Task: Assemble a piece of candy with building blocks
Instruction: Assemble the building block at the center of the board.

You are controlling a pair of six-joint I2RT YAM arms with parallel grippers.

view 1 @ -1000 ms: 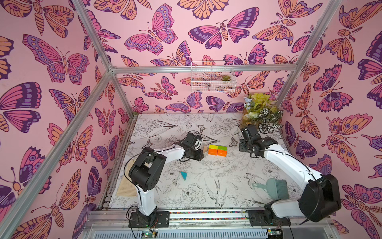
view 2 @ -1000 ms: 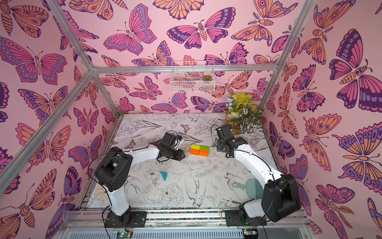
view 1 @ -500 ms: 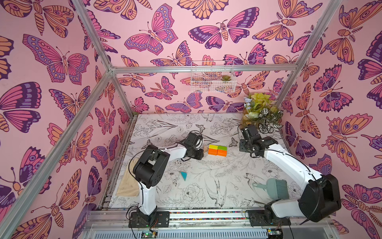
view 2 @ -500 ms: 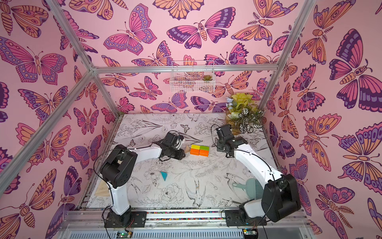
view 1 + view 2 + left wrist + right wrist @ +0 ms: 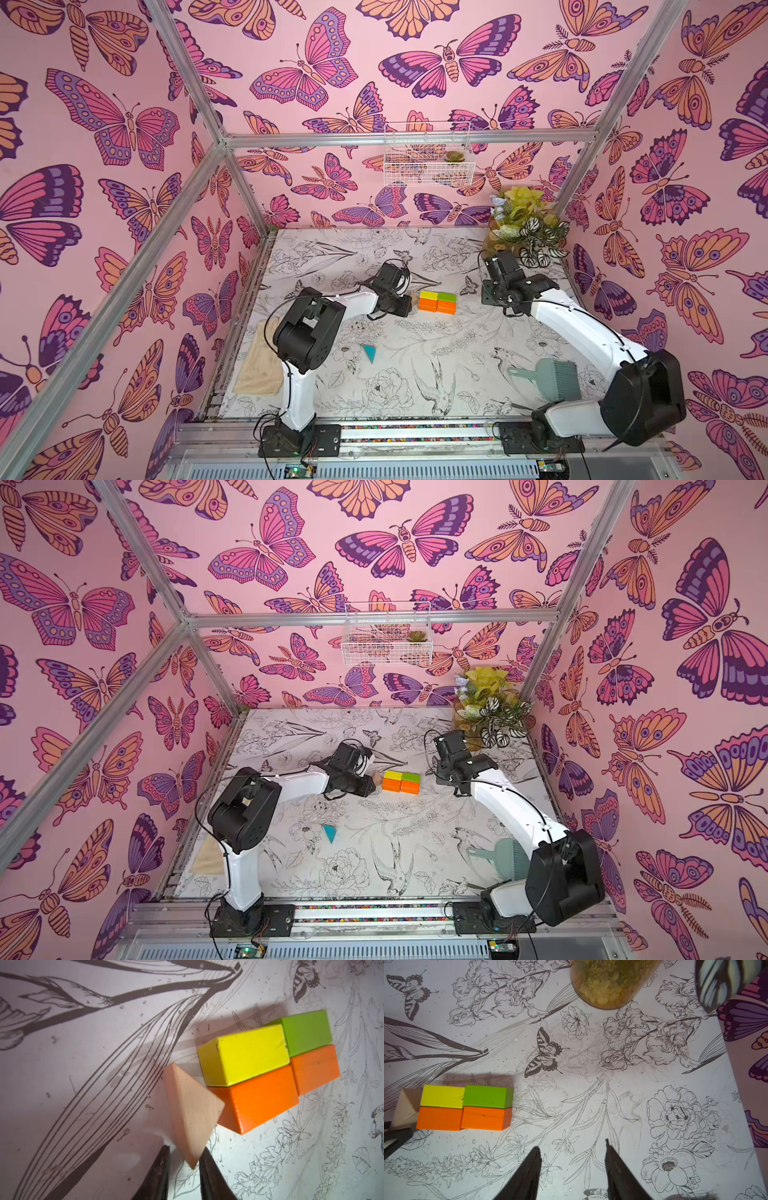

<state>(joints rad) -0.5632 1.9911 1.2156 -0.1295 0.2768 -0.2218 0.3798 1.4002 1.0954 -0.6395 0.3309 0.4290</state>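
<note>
Yellow [image 5: 428,296], green [image 5: 446,297] and two orange bricks [image 5: 436,306] lie together as a rectangle mid-table. The tan triangle [image 5: 190,1109] leans against the near orange brick [image 5: 257,1103] at the rectangle's left end, also seen in the right wrist view [image 5: 405,1107]. My left gripper [image 5: 185,1147] is open and narrow around the triangle's corner. One finger [image 5: 205,1159] touches it and a gap shows at the other. The teal triangle [image 5: 369,352] lies alone nearer the front. My right gripper [image 5: 572,1145] hangs open and empty, right of the bricks.
A potted plant [image 5: 523,224] stands in the back right corner, close behind the right arm. A green dustpan and brush [image 5: 552,376] lie front right. A beige cloth [image 5: 257,365] lies front left. A wire basket [image 5: 428,158] hangs on the back wall.
The left arm's elbow has swung a little toward the middle while its gripper stayed at the rectangle's left end. Its jaws have narrowed. The right arm has not moved.
</note>
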